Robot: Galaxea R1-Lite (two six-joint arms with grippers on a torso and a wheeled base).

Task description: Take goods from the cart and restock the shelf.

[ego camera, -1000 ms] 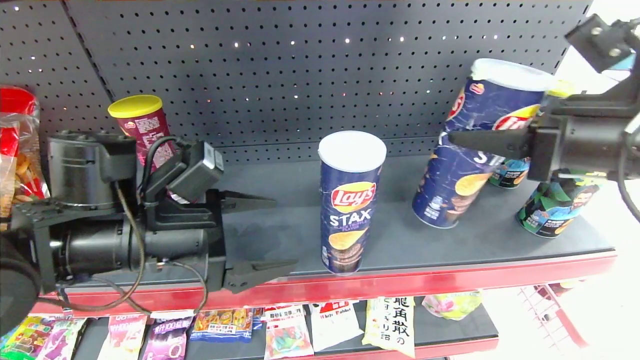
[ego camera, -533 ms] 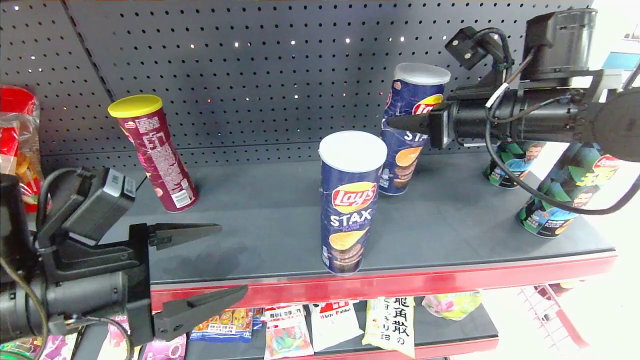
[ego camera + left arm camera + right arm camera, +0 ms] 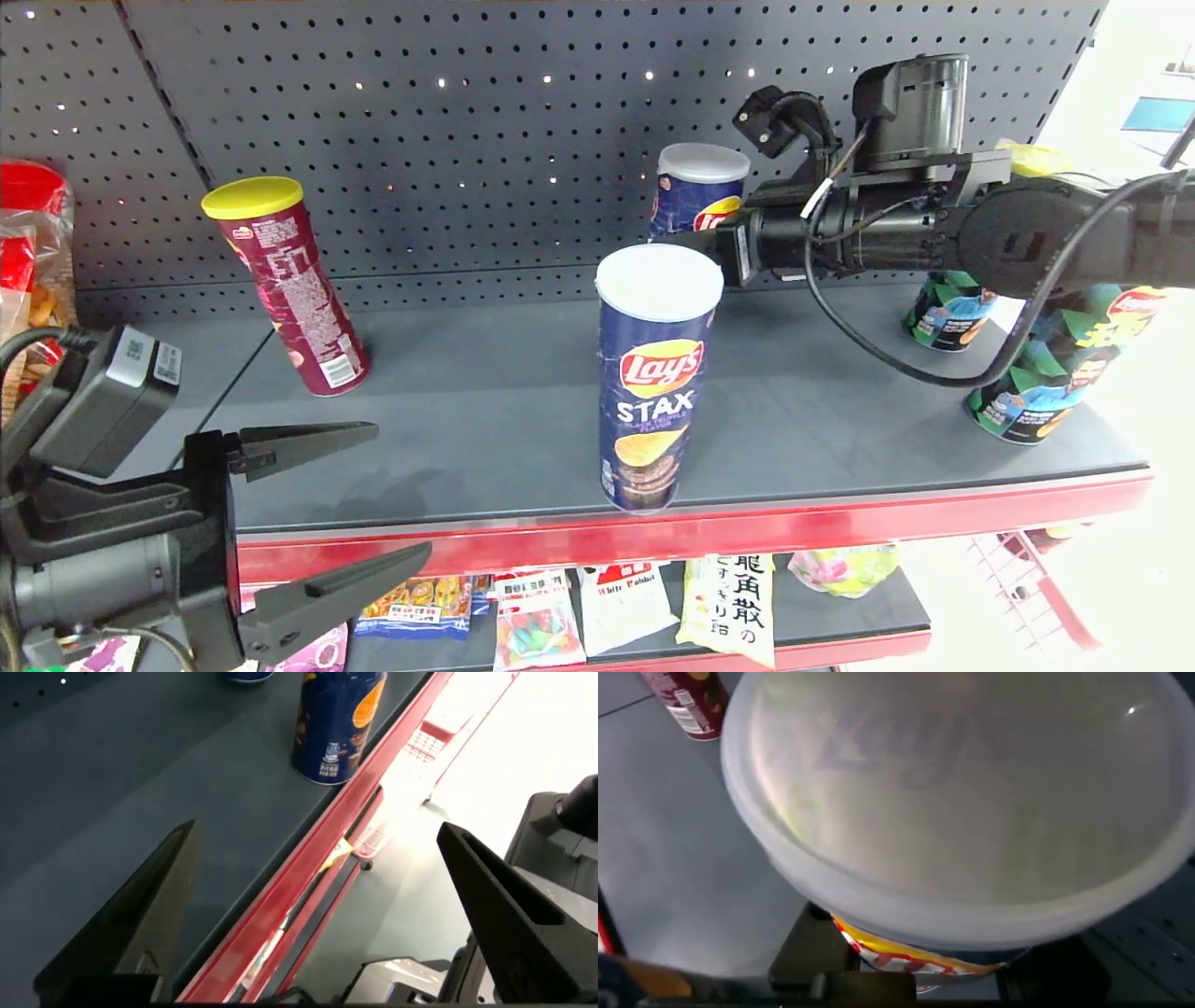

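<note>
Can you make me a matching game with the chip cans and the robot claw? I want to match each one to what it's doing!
Things:
1. yellow-lidded can
2. front blue can
3. back blue can
4. left gripper

States:
A. open, holding nothing
B. standing upright near the pegboard
C. standing upright at the front edge of the shelf
D. held by the right gripper

Pairs: 1-B, 2-C, 3-D, 4-A

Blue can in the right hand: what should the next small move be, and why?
Probably lower the blue can straight down onto the shelf. The right hand is shut on it by the pegboard, behind the front can, which hides its base.
</note>
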